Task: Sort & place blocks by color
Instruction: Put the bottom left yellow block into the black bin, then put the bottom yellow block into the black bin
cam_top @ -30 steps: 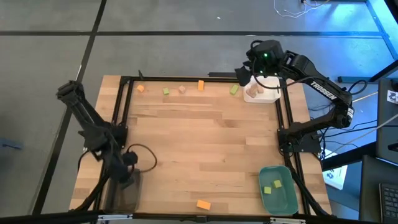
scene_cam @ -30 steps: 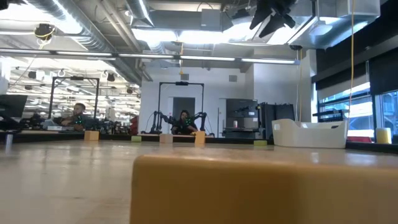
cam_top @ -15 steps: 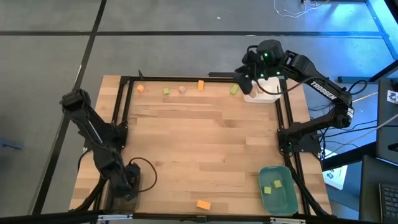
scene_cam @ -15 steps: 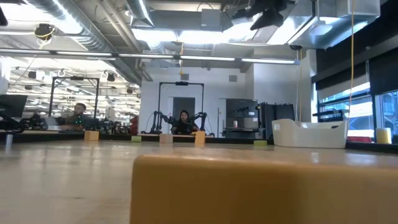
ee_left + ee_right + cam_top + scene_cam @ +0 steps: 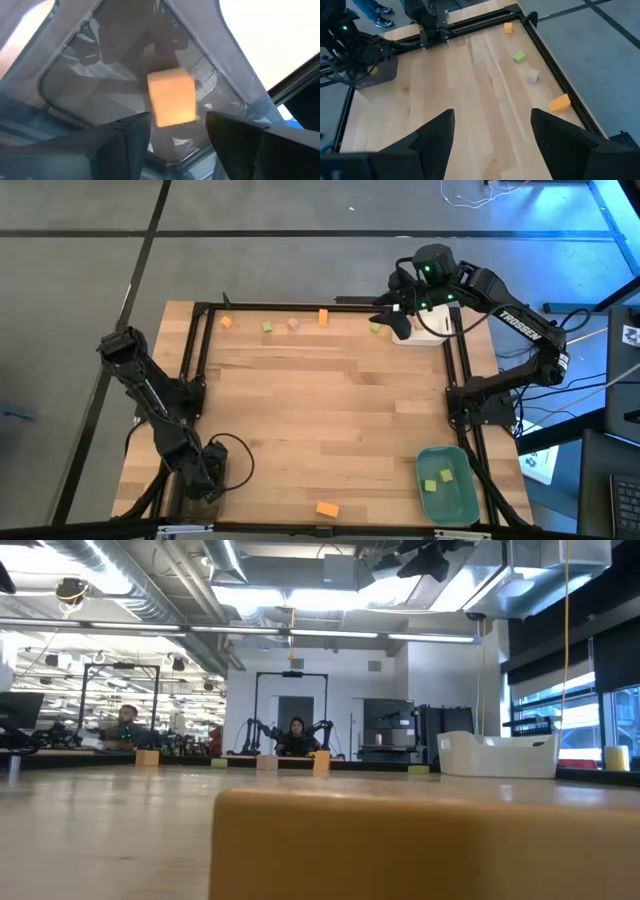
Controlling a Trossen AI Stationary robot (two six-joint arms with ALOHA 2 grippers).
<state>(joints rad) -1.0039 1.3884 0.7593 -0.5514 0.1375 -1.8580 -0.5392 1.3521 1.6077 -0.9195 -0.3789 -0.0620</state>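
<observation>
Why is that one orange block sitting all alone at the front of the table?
The orange block lies by itself near the table's front edge, far from the row of blocks along the back edge, such as the upright orange block. It isn't in any tray. Nothing looks spilled or broken.

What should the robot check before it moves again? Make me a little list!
1. Left gripper open over the grey tray: ok, its fingers stand apart.
2. Orange block let go: ok, it sits in the gap with no finger touching it.
3. Orange block landed on the tray floor: cannot tell.
4. Right gripper open and empty: ok, nothing between its fingers.
5. Right gripper near a block to pick: not ok, it hangs high above the green block at the table's far edge.
6. Blocks left to sort: not ok, five more line the far edge and one orange block lies near the front.
</observation>
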